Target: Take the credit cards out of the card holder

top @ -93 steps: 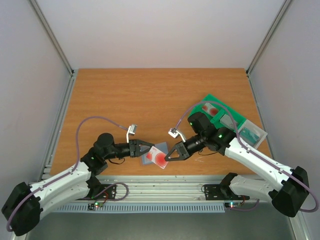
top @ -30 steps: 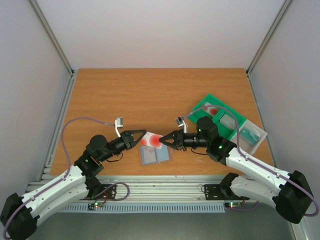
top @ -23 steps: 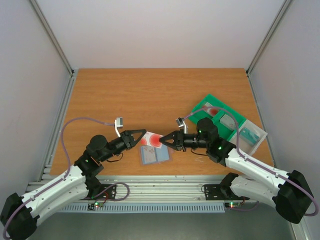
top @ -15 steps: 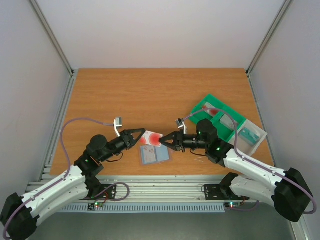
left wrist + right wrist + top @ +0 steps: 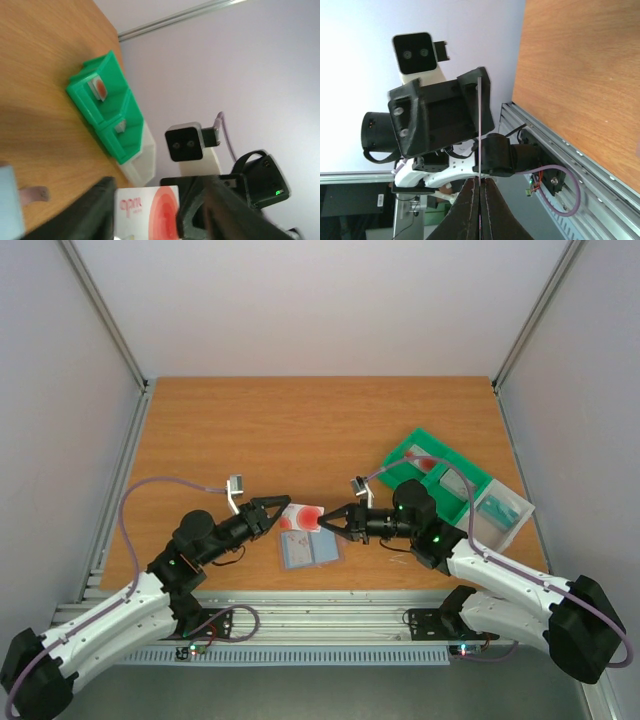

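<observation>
Card: white w/ red round mark, up off the table, hanging above the far edge of the card holder. Long axis runs roughly L–R, spanning the gap btwn the two grippers.

R gripper: closed tight on the card's right end. R wrist view shows the card edge-on, pinched btwn the fingertips. That arm owns it.

L gripper: jaws parted. L wrist view shows the fingers standing either side of the card face, no clamp visible. Can't tell if one finger brushes the card's edge.

Holder lies flat and open just below, near the table's front edge, btwn both arms. Whether more cards sit in its slots can't be told from the top view.

Green tray is right of and beyond the R wrist; one compartment holds a red-marked card.

My read: card is out, handover to R looks about done. You'd want L backing straight off leftward, along the card's long axis, so it doesn't snag. Open table far side; path R to tray looks free, but the R arm's own elbow sits close to it.
</observation>
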Available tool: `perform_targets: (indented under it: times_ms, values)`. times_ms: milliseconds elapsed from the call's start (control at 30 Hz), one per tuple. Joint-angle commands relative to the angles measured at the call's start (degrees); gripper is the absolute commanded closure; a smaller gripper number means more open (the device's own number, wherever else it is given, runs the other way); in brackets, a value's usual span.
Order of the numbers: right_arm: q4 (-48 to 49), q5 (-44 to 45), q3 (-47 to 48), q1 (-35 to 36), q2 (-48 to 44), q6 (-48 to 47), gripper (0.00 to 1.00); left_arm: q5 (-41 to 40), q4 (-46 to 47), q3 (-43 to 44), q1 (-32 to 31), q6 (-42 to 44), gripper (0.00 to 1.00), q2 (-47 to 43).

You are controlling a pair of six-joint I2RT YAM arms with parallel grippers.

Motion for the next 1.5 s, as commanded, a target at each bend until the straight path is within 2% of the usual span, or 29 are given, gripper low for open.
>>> perform_targets:
  times_ms: [0,167,267,600,733,1033,1267,1467]
  values:
    - [-4.79,2.10,0.62,-0.02,-1.39,-4.71,0.99,-0.29,-3.32,1.50,-0.18,1.90,0.40,-1.28]
    - [-10.45,3.58,1.77,-0.12,-2.18,-8.90,0.99,-0.07,-13.44,5.18,-0.16,5.68,0.18,-2.19]
    - [-15.69,4.63,4.10,-0.54,-1.79,-12.16,0.99,-1.74,-21.46,6.73,-0.15,7.40,0.02,-3.44]
    - [-30.12,3.21,10.18,-10.11,1.32,-21.46,0.99,-4.94,-33.97,7.15,-0.09,11.93,0.01,-7.38]
    - [-35.95,6.46,12.72,-13.96,1.81,-25.08,0.99,-5.02,-38.24,8.19,-0.16,14.00,0.01,-5.42]
    - [-51.01,11.24,19.97,-28.43,2.65,-32.06,0.99,-3.44,-44.55,10.54,-0.16,17.94,0.01,0.41]
    - [-54.26,15.92,25.22,-38.09,7.42,-36.39,0.99,-2.23,-44.49,11.89,-0.11,19.94,0.01,5.84]
    - [-53.59,19.58,30.09,-42.12,16.14,-38.24,0.99,0.05,-47.02,13.98,-0.10,22.13,0.01,11.00]
